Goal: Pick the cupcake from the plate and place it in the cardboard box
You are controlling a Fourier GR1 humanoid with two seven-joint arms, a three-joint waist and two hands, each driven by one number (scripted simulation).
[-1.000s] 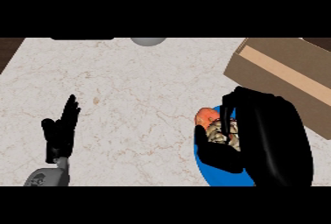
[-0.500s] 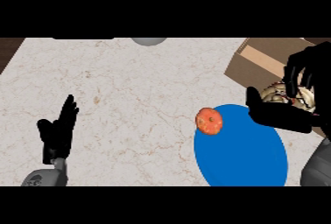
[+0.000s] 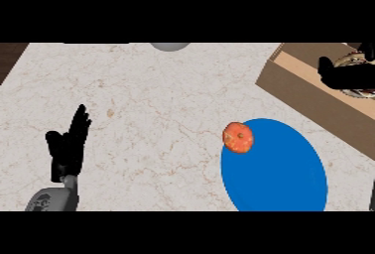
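Observation:
My right hand (image 3: 350, 74) is at the upper right, over the cardboard box (image 3: 307, 92), with its fingers curled round the cupcake (image 3: 356, 60); only pale bits of the cupcake show above and below the hand. The blue plate (image 3: 282, 173) lies at the lower right. An orange-red round thing (image 3: 239, 137) sits on the plate's upper left rim. My left hand (image 3: 67, 147) rests open at the lower left, fingers up.
A grey round object (image 3: 170, 46) shows at the counter's far edge, top middle. The pale marble counter (image 3: 147, 109) stretches between my left hand and the plate. A dark strip lies beyond the counter's left corner.
My right hand has carried the cupcake up and to the right, from on the plate to over the cardboard box. My left hand has stayed still.

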